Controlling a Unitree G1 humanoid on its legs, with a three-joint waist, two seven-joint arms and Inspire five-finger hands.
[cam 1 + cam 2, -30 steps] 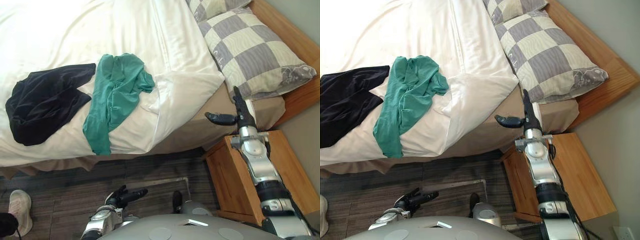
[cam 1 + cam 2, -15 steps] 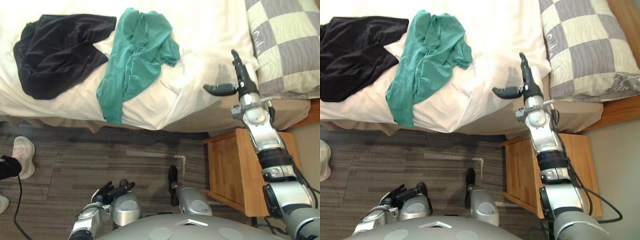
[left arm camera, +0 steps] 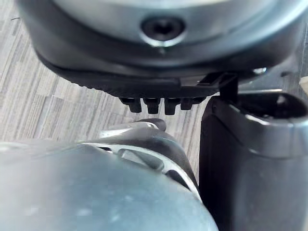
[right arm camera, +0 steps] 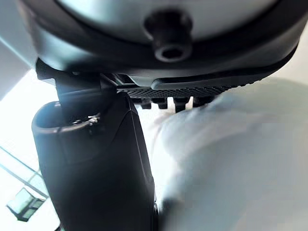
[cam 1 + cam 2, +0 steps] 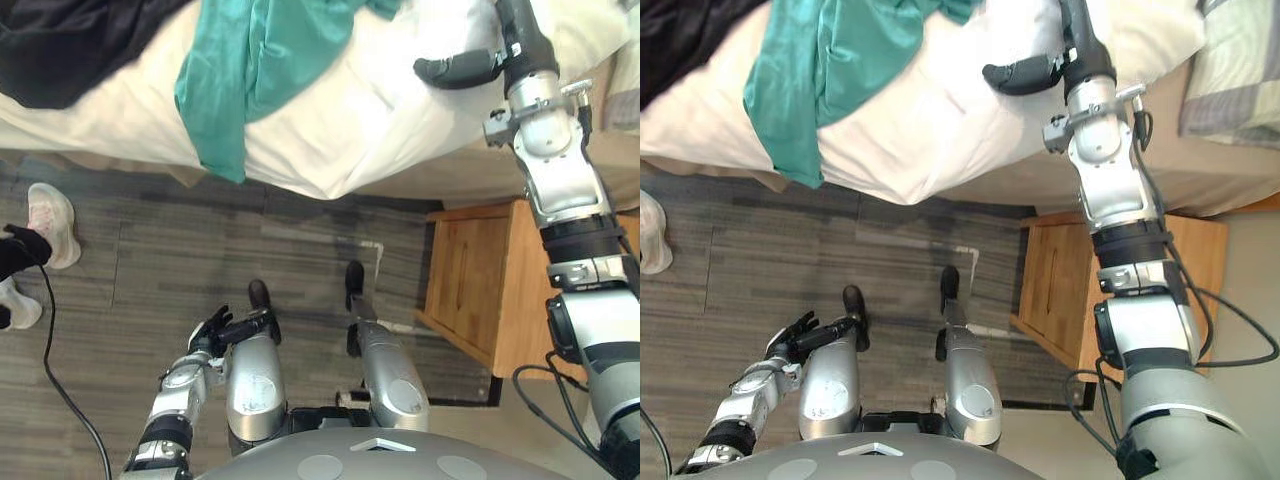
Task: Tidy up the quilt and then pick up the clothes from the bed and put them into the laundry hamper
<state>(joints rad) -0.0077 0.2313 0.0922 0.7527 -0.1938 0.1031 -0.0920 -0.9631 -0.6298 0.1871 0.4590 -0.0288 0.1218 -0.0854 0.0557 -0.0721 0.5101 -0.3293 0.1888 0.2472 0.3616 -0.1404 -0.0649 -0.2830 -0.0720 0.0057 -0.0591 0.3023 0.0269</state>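
The white quilt lies rumpled on the bed, its corner hanging over the near edge. A green garment is draped across it and down the side. A black garment lies to its left. My right hand is raised over the quilt's corner, open, with fingers straight and the thumb sticking out to the left. In the right wrist view the fingertips point over white cloth and hold nothing. My left hand hangs low above the floor, open and empty.
A wooden nightstand stands on the right, under my right arm. A checked pillow lies at the right edge. A person's pale shoe is on the dark plank floor at the left.
The camera has tipped downward, so the bed now sits at the top. My right hand has moved from beside the mattress to over the quilt's corner. The left hand stays low.
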